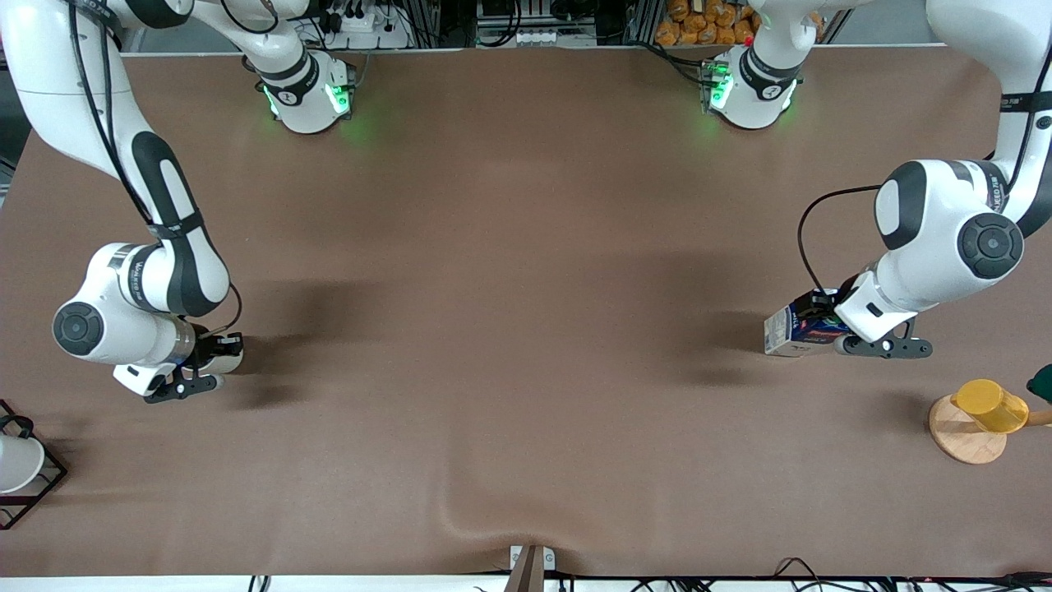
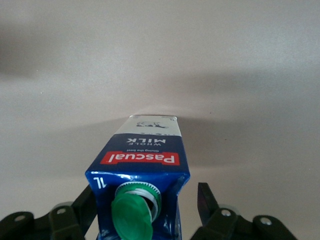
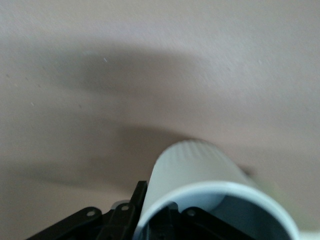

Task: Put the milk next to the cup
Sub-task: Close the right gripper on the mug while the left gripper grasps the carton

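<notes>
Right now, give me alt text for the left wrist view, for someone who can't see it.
A blue and white milk carton with a green cap and red label band sits between the left gripper and its black fingers, one finger clear of the carton's side, over a plain brown table.

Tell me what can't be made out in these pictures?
- Front view: the cup is mostly hidden under the right arm.
- Right wrist view: the cup is blurred, its rim cut by the edge, no handle showing; the right gripper grips its wall.
- Left wrist view: the open left gripper flanks the milk; the edge cuts off the carton beside its cap.
- Front view: the white cup in a rack is cut by the edge.
</notes>
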Tool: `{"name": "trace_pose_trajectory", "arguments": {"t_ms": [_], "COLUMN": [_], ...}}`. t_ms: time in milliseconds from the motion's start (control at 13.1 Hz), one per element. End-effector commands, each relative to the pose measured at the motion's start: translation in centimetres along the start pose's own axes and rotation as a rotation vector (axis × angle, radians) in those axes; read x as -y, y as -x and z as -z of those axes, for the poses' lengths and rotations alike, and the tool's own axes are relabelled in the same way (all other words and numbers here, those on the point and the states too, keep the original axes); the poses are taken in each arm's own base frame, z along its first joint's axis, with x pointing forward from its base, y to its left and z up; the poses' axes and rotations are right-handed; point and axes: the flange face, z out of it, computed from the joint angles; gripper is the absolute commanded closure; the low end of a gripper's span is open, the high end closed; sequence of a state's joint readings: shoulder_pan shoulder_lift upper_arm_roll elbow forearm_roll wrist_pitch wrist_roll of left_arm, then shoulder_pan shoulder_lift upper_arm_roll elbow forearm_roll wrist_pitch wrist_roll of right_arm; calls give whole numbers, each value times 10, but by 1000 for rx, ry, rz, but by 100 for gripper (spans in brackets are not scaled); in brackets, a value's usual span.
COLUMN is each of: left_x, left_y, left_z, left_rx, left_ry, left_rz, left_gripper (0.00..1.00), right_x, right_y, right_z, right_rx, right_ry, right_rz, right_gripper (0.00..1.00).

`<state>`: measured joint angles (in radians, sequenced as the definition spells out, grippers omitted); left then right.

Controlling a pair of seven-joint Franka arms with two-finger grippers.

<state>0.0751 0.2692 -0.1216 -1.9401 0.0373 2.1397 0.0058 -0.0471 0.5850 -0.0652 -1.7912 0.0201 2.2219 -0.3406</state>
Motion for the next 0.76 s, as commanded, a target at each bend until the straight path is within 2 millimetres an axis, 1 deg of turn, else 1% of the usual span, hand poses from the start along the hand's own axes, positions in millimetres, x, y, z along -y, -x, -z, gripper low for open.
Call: {"name": "trace_pose_trajectory", "arguments": {"t_ms": [0,76,153,382,459,535,612,688], "left_x": [0,0,1,2,2,3,3,4], "left_y": [-5,-5,-5,-6,-6,-6,-7,-9], "left_z": [1,1,1,2,2,2,6,12], "left_rx": [-11,-11,-11,-13,-13,-13,-20,-30], "left_ry": [-7,-7,-7,-7,-7,-7,-7,-8], "left_rz": [-20,-20,-18,-16,-16,-15,-15,-13], "left_gripper": [22,29,33,44,48,54,58,60], "right_x": [9,8,7,12,21,25,30,38], "right_y": [-6,-8,-10,-17,-19,-20,-22,-24], "right_z": [3,7,13,37,45,54,63,70], "right_rx": [-18,-25,-34,-73,-73,-76,-77,-74], "right_ry": [-12,-10,-7,6,8,14,14,14], "right_rz": [17,16,18,29,44,53,59,79], "right_gripper": [100,100,100,100,100,100,100,100]}}
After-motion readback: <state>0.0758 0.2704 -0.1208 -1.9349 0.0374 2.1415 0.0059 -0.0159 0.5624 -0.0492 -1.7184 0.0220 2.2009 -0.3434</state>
